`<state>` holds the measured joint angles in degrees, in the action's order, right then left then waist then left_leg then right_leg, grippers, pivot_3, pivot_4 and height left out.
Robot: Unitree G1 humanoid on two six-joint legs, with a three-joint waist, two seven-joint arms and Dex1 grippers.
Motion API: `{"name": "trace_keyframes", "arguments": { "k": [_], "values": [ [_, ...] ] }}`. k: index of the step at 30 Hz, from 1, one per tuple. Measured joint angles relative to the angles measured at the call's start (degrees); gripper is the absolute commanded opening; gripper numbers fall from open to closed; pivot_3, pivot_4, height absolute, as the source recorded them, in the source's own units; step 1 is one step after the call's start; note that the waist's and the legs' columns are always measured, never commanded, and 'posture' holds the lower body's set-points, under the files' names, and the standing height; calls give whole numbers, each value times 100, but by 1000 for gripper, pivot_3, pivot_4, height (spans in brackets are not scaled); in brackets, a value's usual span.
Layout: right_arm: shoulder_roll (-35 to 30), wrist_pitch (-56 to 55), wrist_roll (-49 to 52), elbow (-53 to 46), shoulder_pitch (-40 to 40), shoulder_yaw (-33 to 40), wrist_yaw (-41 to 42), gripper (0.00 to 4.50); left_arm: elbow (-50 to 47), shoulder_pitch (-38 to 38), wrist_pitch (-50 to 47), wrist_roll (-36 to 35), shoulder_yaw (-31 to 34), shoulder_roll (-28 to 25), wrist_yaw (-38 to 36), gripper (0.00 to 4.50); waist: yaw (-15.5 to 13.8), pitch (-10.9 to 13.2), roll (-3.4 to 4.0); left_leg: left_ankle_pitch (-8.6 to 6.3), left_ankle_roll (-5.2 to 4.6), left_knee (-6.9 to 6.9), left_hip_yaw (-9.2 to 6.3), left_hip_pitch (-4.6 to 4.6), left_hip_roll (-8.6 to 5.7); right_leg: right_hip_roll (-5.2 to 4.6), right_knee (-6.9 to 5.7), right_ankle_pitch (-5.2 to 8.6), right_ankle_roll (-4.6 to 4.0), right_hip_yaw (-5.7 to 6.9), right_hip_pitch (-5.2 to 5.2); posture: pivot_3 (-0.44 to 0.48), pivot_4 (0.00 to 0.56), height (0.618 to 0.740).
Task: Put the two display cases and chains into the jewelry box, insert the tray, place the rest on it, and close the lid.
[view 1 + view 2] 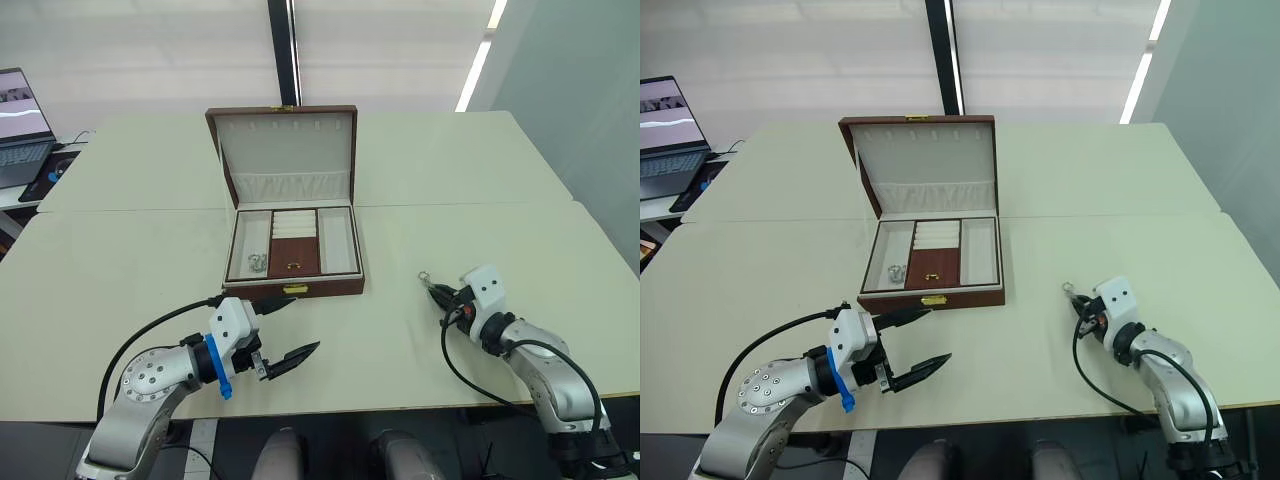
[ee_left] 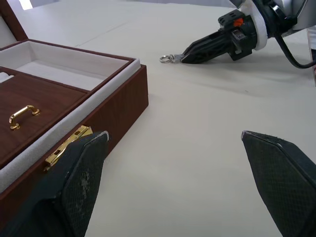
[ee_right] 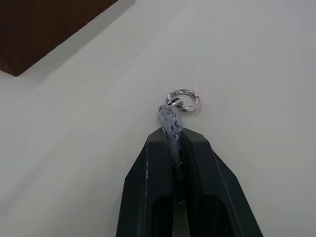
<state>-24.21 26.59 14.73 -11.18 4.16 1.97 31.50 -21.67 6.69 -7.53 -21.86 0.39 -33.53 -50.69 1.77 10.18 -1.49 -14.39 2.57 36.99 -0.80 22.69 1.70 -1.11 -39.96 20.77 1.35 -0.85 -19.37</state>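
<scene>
I have the right gripper point(image 3: 173, 136) low over the table point(image 1: 120, 270), well to the right of the jewelry box point(image 1: 294, 250), and its fingers are pinched onto a chain point(image 3: 171, 121). The chain's small ring point(image 3: 184, 100) pokes out past the fingertips and looks to be resting on the tabletop, though I can't be sure it touches.

My left gripper point(image 1: 285, 330) sits just in front of the box's front left corner with its fingers spread wide and nothing between them; the upper fingertip is close to the gold clasp point(image 1: 295, 290).

The box stands open, the lid point(image 1: 285, 150) tilted back with its cream lining and row of hooks facing me. The tray point(image 1: 292, 243) is seated in the box (dark red centre section with a small gold handle, cream ring rolls behind it). In the tray's left cream compartment lies a small silvery heap point(image 1: 258, 263), probably another chain.
</scene>
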Motion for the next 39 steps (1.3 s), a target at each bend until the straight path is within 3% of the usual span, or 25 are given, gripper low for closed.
{"name": "trace_keyframes", "arguments": {
  "k": [9,20,29,39],
  "values": [
    [8,133,736,-416,233,116,376,16,0,170,-48,-41,31,117,175,4500,2,1,1,0,0,0,1,2,0,-1,1,0,0,-2,-2,0,150,740],
    [95,662,1051,-620,1362,-243,352,16,-106,882,82,-40,346,428,683,4500,4,2,1,0,-1,0,0,9,0,-1,1,0,0,-1,-10,0,150,740],
    [636,989,775,-47,2426,-798,-1,16,-430,1543,307,40,619,798,1264,4500,1,2,1,0,-1,0,1,15,0,-2,-1,0,0,-2,-21,0,150,740],
    [1380,1004,397,747,3024,-1184,-347,16,-882,1949,324,157,658,1023,1658,4500,2,2,1,0,-1,0,1,19,0,-3,-1,0,0,-1,-26,0,150,740]
  ]
}}
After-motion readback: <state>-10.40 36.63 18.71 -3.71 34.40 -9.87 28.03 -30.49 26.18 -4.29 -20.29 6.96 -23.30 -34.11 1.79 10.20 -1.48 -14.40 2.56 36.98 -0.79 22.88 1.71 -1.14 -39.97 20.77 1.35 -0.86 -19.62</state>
